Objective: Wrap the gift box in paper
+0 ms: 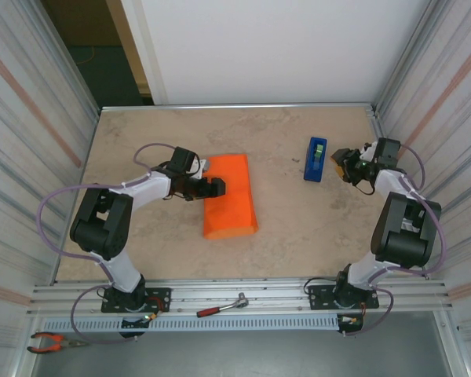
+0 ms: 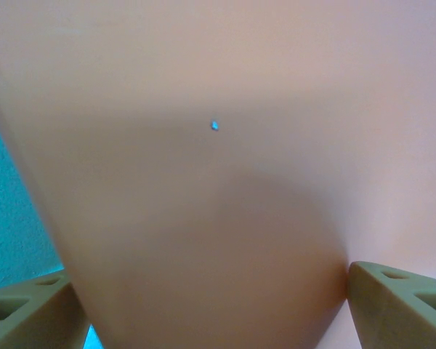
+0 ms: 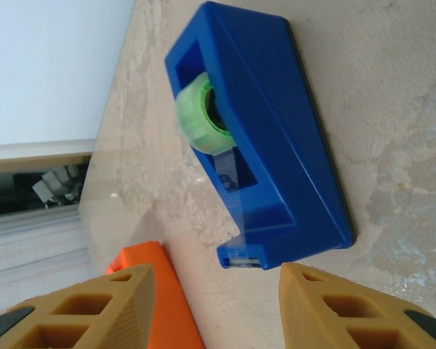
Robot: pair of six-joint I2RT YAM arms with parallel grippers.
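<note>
The paper, a large bright orange matte sheet (image 1: 234, 200), lies folded on the bench (image 1: 157, 137) seen from above, with the left claw (image 1: 212, 187) at its edge. Left wrist: that claw straddles a pale pink face (image 2: 225, 167); I cannot tell if it grips. Right wrist: the right claw (image 3: 214, 270) is parted and empty before a blue plastic tape dispenser (image 3: 276, 123), likely to fetch tape.

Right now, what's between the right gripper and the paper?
The blue tape dispenser, just ahead of the right gripper; then bare tabletop to the paper. Top view shows it.
</note>
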